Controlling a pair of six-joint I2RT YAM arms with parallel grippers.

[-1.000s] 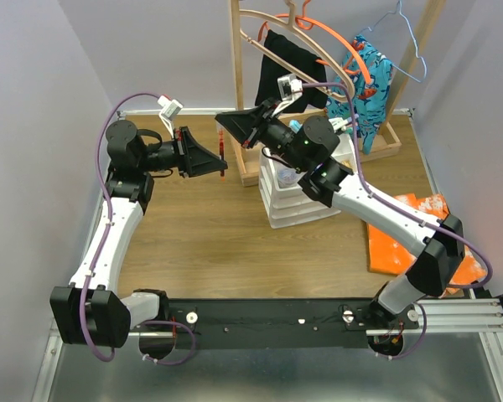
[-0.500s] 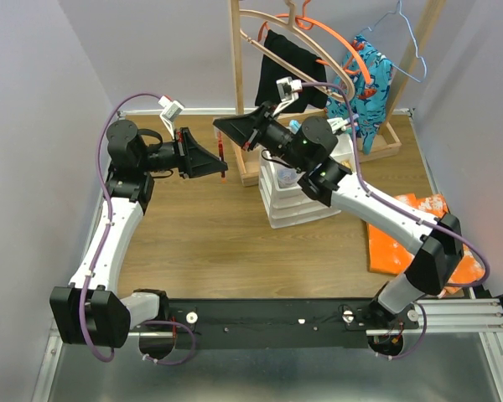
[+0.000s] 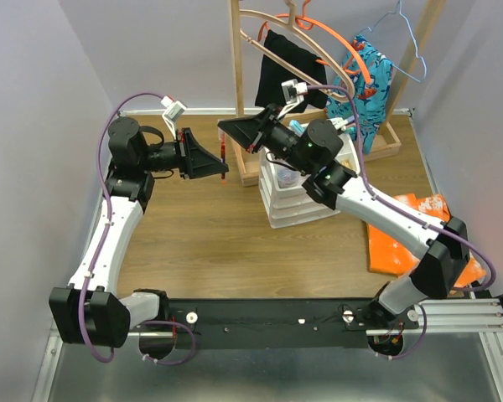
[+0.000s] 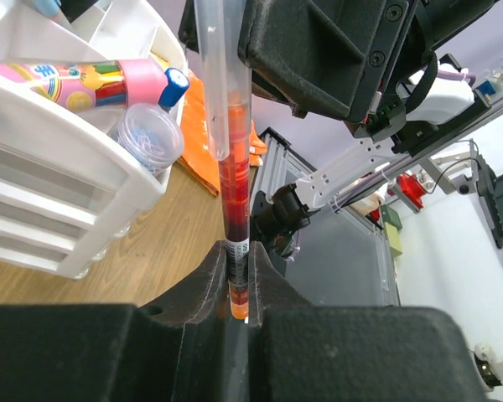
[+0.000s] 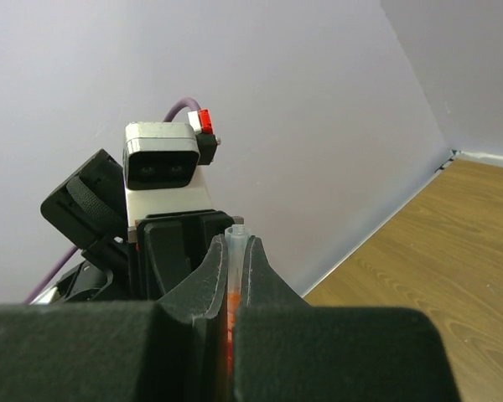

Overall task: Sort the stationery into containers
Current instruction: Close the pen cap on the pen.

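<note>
The left hand [image 4: 237,255] and right hand [image 5: 233,247] both still pinch the red pen [image 4: 233,167]; right elbow [image 3: 440,251] has drifted slightly rightward.

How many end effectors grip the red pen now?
2. The left end effector clamps the red pen at its labelled end; the right end effector clamps its clear end. Both grips are visible.

Top view: flat diffuse overhead light, sharp edge to edge, only faint soft shadows under the arms on the surface [image 3: 201,243]. Left wrist: left hand [image 4: 237,264] near-black, no detail; red pen [image 4: 235,180] sharp, far right background washed out. Right wrist: right hand [image 5: 233,251] soft (too close to focus), wall evenly lit.
</note>
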